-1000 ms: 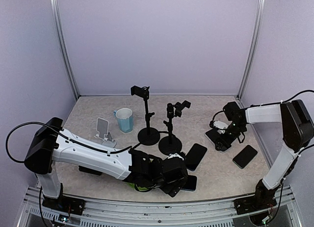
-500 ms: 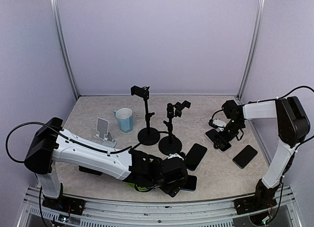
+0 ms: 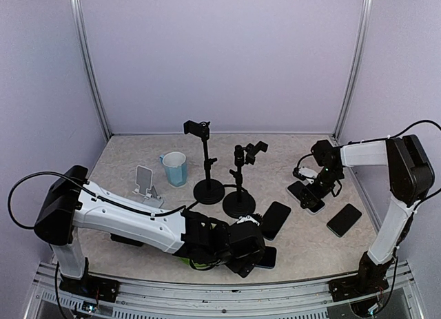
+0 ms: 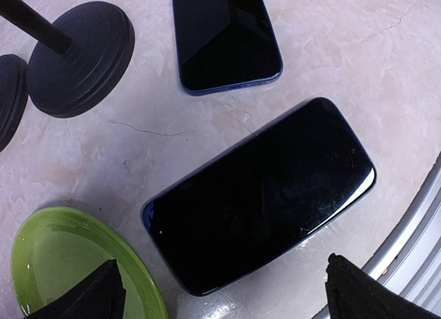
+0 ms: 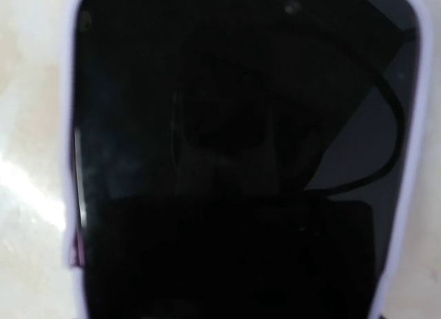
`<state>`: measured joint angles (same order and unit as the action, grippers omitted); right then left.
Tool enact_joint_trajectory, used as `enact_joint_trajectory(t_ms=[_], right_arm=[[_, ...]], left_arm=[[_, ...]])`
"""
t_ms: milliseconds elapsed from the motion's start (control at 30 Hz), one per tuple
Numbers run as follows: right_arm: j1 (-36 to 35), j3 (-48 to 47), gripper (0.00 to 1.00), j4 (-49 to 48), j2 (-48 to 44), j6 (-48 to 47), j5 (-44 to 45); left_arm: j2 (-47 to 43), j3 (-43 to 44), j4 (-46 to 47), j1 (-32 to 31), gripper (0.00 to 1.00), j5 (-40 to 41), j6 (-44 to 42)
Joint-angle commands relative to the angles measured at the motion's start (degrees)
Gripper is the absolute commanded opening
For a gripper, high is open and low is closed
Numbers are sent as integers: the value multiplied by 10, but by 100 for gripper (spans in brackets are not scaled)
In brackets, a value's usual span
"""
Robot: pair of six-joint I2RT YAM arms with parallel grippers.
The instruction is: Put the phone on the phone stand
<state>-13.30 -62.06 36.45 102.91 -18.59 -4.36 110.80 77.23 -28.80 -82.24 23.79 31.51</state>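
Right wrist view is showing the white-cased, black-screened phone [image 5: 234, 160] lying flat directly under the right gripper [image 3: 315, 193], long axis running up the frame, by the table's [image 3: 296, 240] right edge, well apart from the wide-spread left gripper [image 4: 227, 291]; the right jaws are still well apart, most likely closed on that phone.

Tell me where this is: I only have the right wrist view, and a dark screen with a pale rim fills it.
Observer: From the top camera, that pale-cased phone lies flat on the right side of the table, under the right pincer.
Operator: Where is the stand?
Observer: The white phone stand sits far to the left, beside a teal cup.
Operator: And the other arm?
Observer: The left pincer hangs open over another dark phone near the front edge.
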Motion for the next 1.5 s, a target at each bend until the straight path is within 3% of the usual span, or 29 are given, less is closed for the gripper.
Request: enact_joint_trajectory(t_ms=[0,367,600,733,967,1133,1200,1367,1467], right_arm=[[6,21,43,19,25,-4,-15],[19,10,0,-16,-108,-15,-27],[19,-1,0,-19,-189,-17,-58],[20,-29,0,-7,-240,-12,-104],[20,-84,0,-4,-317,-1,-231],[20,-102,0,-39,-388,1,-302],[20,-113,0,-26,-395,-9,-344],[18,-113,0,15,-404,-54,-464],[16,-111,0,21,-414,-61,-487]], left_arm=[[10,19,-1,-6,99,4,1],[3,42,32,-24,99,39,-34],[-22,56,109,-52,98,60,-108],[-34,74,129,-58,85,38,-174],[-79,123,148,-62,83,28,-253],[-111,150,238,-62,82,75,-291],[-113,165,276,-52,86,111,-285],[-73,270,256,5,69,112,-146],[-43,327,259,17,64,117,-110]])
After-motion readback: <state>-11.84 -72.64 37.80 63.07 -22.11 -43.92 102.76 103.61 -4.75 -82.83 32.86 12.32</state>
